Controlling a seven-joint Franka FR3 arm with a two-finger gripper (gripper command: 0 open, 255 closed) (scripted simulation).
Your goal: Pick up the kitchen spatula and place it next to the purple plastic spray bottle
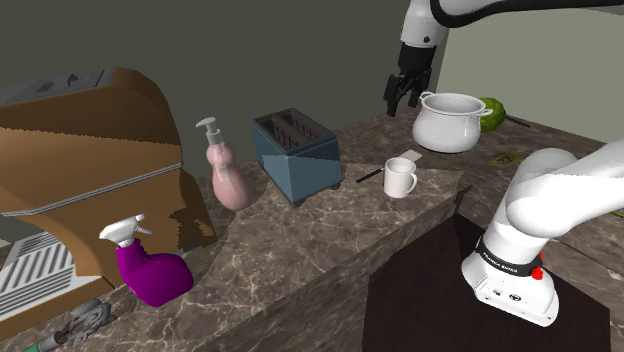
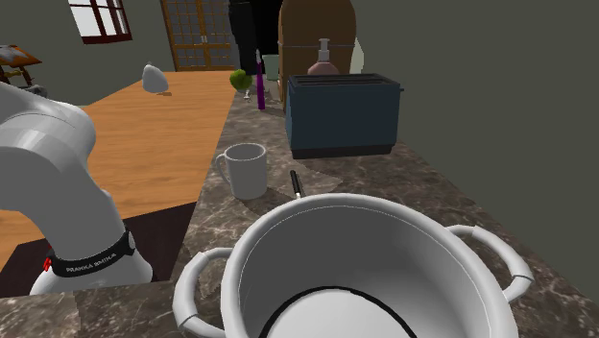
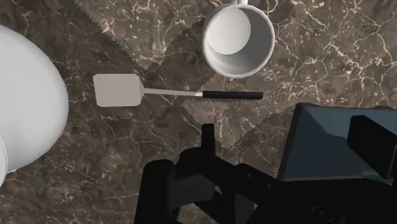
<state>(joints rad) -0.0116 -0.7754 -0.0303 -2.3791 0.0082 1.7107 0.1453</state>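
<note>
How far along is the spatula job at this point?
Done: nothing yet. The spatula lies flat on the marble counter between the white pot and the mug. In hand: the pincer hangs open and empty above it. Left: grasp, lift, carry to the purple spray bottle at the counter's other end.

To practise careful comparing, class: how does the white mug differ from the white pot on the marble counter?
The pot is much wider than the mug. The pot has two loop handles on opposite sides; the mug has one. The mug stands close to the blue toaster; the pot stands farther off, beside a green thing. Both are white, upright and open-topped.
</note>
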